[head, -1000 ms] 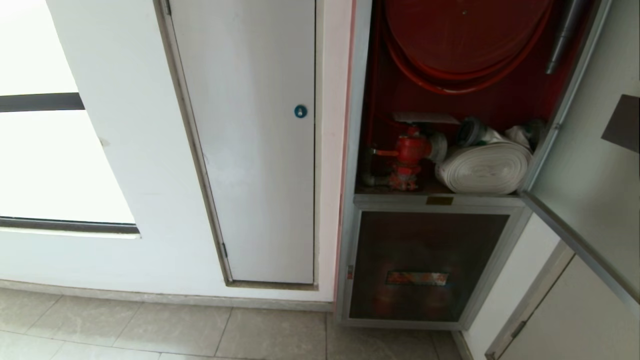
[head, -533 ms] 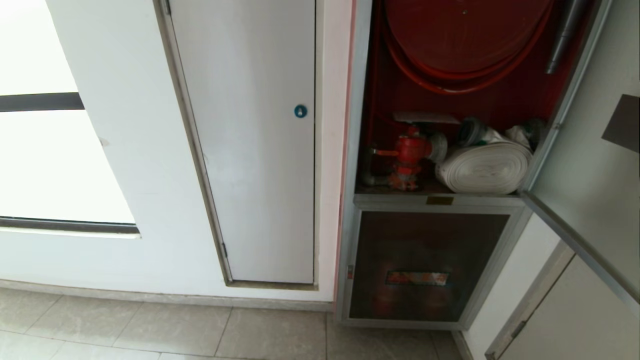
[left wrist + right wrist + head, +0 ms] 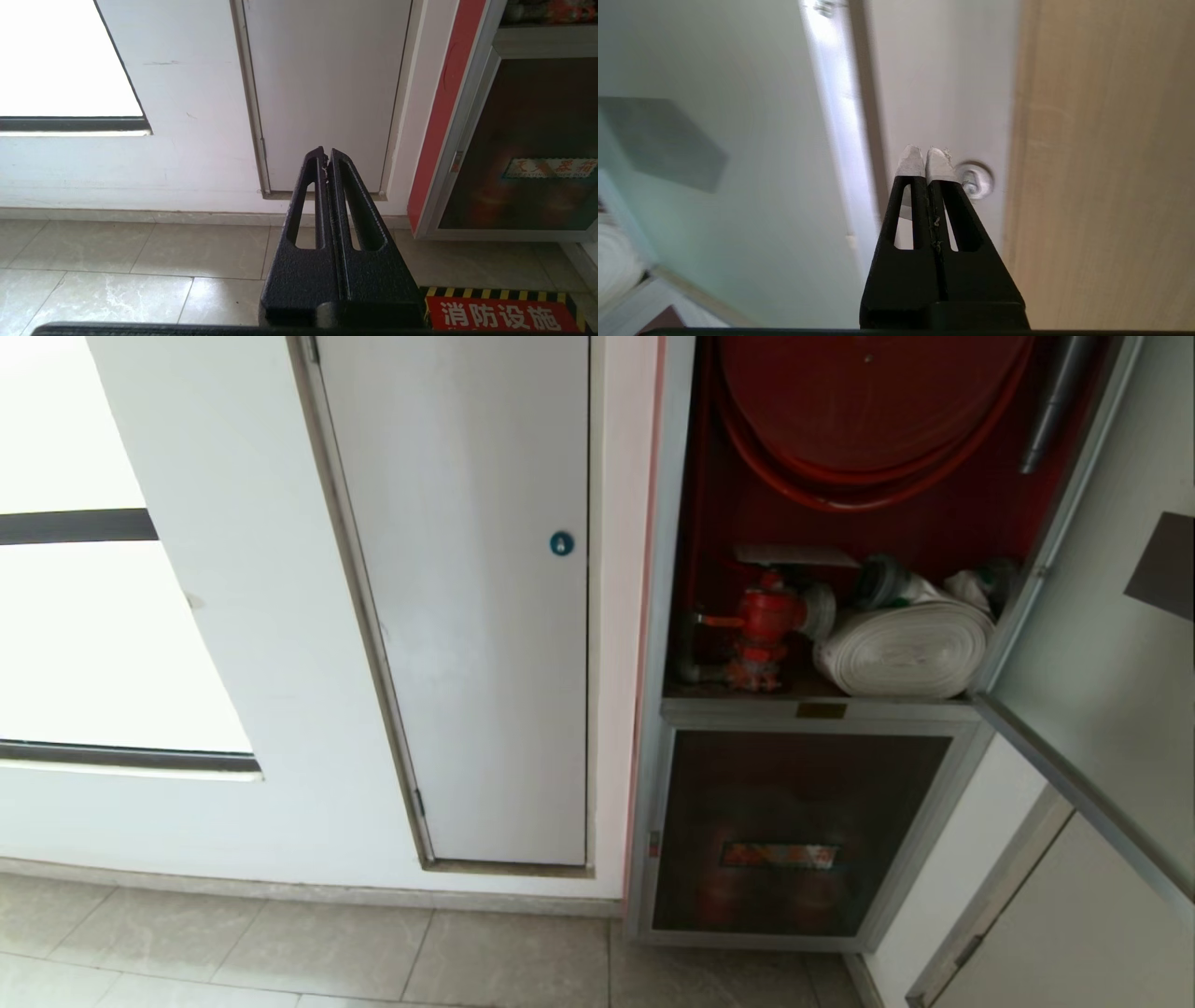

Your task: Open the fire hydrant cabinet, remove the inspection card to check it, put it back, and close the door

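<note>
A tiled floor (image 3: 280, 952) runs along the near edge of the head view, meeting a white wall. Neither arm shows in the head view. In the left wrist view, the left gripper (image 3: 326, 156) hangs low over the floor tiles with its two black fingers pressed together, holding nothing, and points toward the foot of a plain white panel door (image 3: 467, 616) that carries a small round blue lock (image 3: 561, 543). Just beside it on the floor lies a red sign with white Chinese characters and a yellow-and-black striped border (image 3: 500, 313). In the right wrist view, the right gripper (image 3: 925, 156) is also closed and empty, its pale fingertips touching; it points at a pale surface bearing a small round metal fitting (image 3: 975, 179), beside a tan wooden surface (image 3: 1101, 163). The door (image 3: 1111, 644), silver-framed with tinted glass, stands swung wide open at the right edge of the head view, and its glass fills much of the right wrist view (image 3: 714, 163). Farther back, the fire hydrant cabinet (image 3: 667, 523) is open, showing its red lining. On its shelf sit a red valve (image 3: 761, 630) toward the left edge and a white rolled hose (image 3: 901, 649) toward the right, close together. A thin white sheet, apparently the inspection card (image 3: 794, 556), lies flat just above the valve at the back of the cabinet; its print cannot be made out. A red hose reel (image 3: 868, 401) fills the space above. Below the shelf is a smaller dark glass panel with a red label (image 3: 780, 855).
</note>
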